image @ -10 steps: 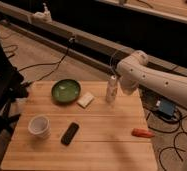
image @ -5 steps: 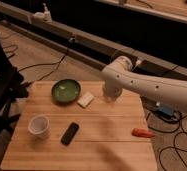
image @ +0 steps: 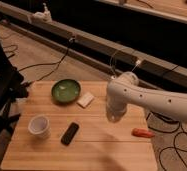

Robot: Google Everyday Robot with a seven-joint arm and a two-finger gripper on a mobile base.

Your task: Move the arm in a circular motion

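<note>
- Spotted the arm (image: 152, 100) coming in from the right border of the view, a thick glossy white tube with small dark dots, crossing over the right edge of the wooden table (image: 99, 152).
- Bent at a bulbous joint above the table's back-right part, then turned down to a rounded end over the right-middle of the top.
- Could not separate the gripper (image: 114, 116) from that down-turned end; spread or pressed together: could not tell.
- Could not tell height above the wood either; saw only a soft shadow under it.
- Found a white flat pad (image: 86, 99) just left of the arm's end, apart from it, lying askew.
- Logged a green bowl (image: 66, 91) near the back edge, left of the pad, not touching it.
- Logged a white cup (image: 39, 126) upright near the left edge, and a dark flat slab (image: 70, 133) lying beside it on its right.
- Logged an orange-red item (image: 143, 133) lying close to the right edge, below the arm tube in the view.
- Noted bare wood along the whole front strip, and between the slab and the orange-red item.
- Noted a dark chair (image: 2, 95) hard against the table's left side.
- Noted cables (image: 52, 62) on the floor behind the table and more by its right side.
- Noted a long dark ledge (image: 152, 65) running across behind, close to the back edge at the right end.
</note>
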